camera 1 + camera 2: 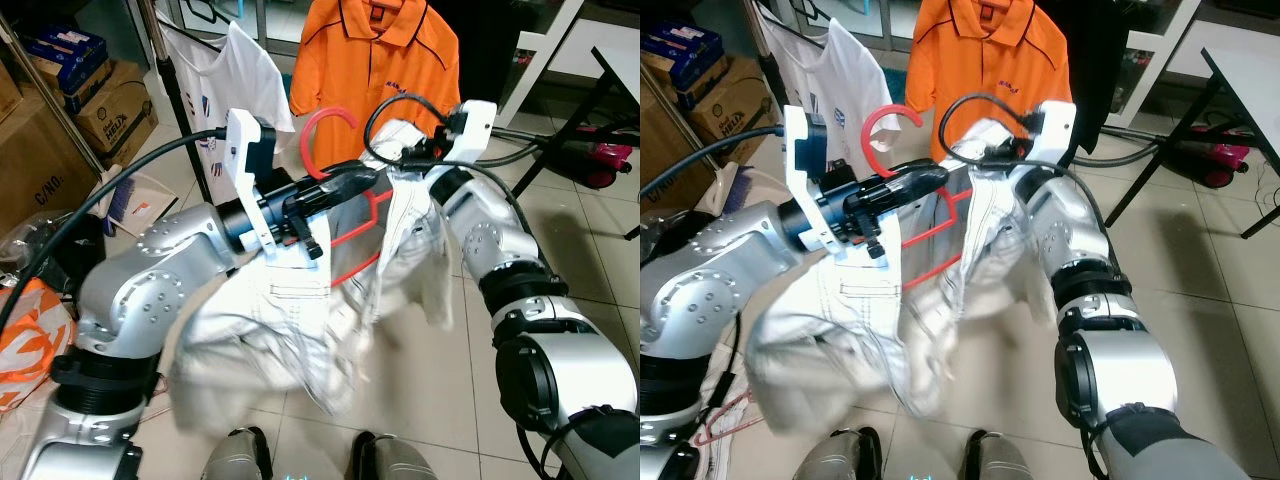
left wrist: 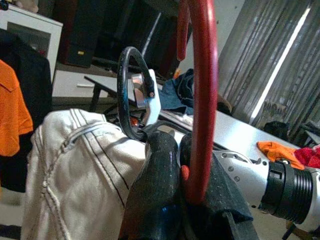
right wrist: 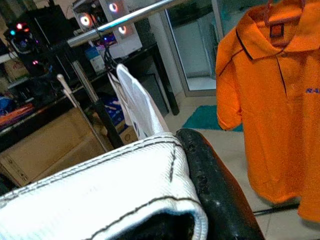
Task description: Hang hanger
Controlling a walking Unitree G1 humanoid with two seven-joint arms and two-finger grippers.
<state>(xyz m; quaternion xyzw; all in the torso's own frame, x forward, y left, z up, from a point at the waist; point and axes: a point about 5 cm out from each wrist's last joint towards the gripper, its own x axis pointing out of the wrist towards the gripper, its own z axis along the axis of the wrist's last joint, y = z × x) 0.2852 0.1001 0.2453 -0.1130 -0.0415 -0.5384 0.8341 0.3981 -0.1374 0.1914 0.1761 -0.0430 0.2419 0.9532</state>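
The left gripper (image 1: 345,190) is clamping the red hanger (image 1: 340,125) chest-high, its hook pointing up. The right gripper (image 3: 200,170) is pinching the white trousers (image 1: 290,320) draped over it. Behind, an orange polo shirt (image 1: 375,50) is hanging, its chest lettering too small to read.

Red hanger (image 1: 340,125) against a cream garment (image 1: 290,330) with dark stitching; bright orange polo (image 1: 375,45) with black trim behind; white tee (image 1: 225,70) with a blue-and-red print; black fingers (image 2: 155,195).
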